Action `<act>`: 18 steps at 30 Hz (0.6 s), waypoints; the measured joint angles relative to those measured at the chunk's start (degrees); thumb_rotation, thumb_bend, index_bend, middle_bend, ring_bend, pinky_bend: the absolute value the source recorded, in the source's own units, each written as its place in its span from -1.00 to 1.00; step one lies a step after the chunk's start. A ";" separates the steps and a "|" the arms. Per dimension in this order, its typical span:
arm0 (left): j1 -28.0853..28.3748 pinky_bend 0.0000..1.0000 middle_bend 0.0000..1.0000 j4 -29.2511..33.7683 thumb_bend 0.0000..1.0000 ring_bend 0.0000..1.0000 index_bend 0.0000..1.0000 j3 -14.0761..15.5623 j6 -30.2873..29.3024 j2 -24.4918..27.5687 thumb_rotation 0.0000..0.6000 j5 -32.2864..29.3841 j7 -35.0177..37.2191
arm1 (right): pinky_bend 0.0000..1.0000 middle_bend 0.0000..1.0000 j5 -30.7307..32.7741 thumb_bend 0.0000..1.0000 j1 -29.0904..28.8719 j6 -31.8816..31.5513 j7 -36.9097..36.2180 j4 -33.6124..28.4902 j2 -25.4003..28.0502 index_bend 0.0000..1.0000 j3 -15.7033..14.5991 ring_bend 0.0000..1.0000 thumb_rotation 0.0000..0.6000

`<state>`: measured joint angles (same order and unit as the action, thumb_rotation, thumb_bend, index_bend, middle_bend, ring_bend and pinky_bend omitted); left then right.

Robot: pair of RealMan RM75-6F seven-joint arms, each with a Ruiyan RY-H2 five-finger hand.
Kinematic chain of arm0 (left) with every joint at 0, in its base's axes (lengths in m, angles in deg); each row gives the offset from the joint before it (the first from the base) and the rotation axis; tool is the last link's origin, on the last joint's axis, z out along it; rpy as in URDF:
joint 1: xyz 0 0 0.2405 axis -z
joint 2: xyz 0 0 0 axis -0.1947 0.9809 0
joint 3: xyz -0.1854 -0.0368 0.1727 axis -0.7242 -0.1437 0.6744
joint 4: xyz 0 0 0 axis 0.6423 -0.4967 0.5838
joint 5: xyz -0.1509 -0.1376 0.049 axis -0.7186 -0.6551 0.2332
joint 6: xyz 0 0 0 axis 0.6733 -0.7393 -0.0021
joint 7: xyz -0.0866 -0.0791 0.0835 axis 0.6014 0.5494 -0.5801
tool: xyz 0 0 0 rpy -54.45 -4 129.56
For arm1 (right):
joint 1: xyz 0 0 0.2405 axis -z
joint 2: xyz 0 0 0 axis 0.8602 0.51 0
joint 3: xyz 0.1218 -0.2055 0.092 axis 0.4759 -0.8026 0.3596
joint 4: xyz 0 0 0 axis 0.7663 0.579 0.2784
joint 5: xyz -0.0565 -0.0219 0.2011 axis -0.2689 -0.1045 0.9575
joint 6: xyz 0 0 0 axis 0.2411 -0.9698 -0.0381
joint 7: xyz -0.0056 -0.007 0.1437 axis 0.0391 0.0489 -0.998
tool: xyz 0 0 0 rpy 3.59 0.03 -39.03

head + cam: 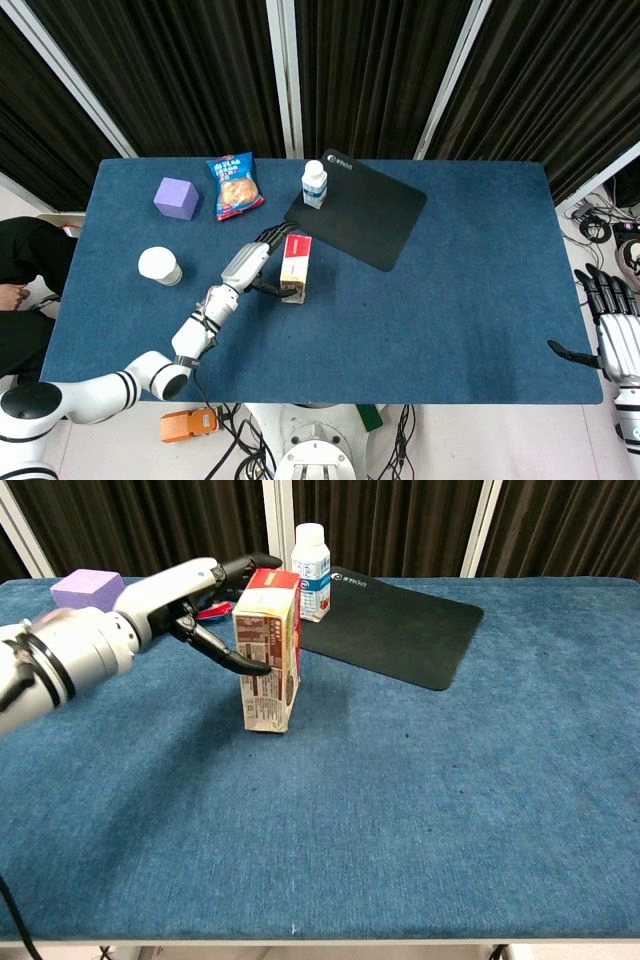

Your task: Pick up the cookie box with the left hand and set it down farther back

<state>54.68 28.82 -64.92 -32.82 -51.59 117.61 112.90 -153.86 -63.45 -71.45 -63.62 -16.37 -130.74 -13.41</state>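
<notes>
From up top, the left hand [258,262] is open beside the cookie box [294,268], which is standing upright on the blue table [470,260] just in front of the black mat [365,215]. The right hand [612,335] is hanging off the table edge, fingers apart, holding nothing.

Chest cam: fingers [235,658] are open beside the box [268,650]; a capped white bottle [311,558] is sitting behind it, contents hidden.
</notes>
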 measured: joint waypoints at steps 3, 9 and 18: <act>0.08 -1.00 -1.00 3.92 -1.00 -1.00 -1.00 0.01 1.12 2.63 1.00 -1.27 -4.89 | -1.00 -1.00 -0.13 -1.00 -0.09 0.03 -0.43 0.36 -0.07 -1.00 0.03 -1.00 1.00; 0.31 -1.00 -1.00 13.58 -1.00 -1.00 -1.00 -0.56 2.82 8.89 1.00 -5.66 -17.03 | -1.00 -1.00 -0.22 -1.00 -0.13 0.07 -1.46 1.30 -0.27 -1.00 0.01 -1.00 1.00; 3.04 -1.00 -1.00 28.30 -1.00 -1.00 -1.00 -1.89 5.03 18.66 1.00 -18.22 -38.25 | -1.00 -1.00 -0.58 -1.00 -0.09 -0.09 -2.91 2.66 -0.67 -1.00 -0.13 -1.00 1.00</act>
<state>57.72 57.12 -66.81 -27.79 -32.93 99.39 74.65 -154.44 -63.54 -71.54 -66.53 -13.71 -131.41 -13.54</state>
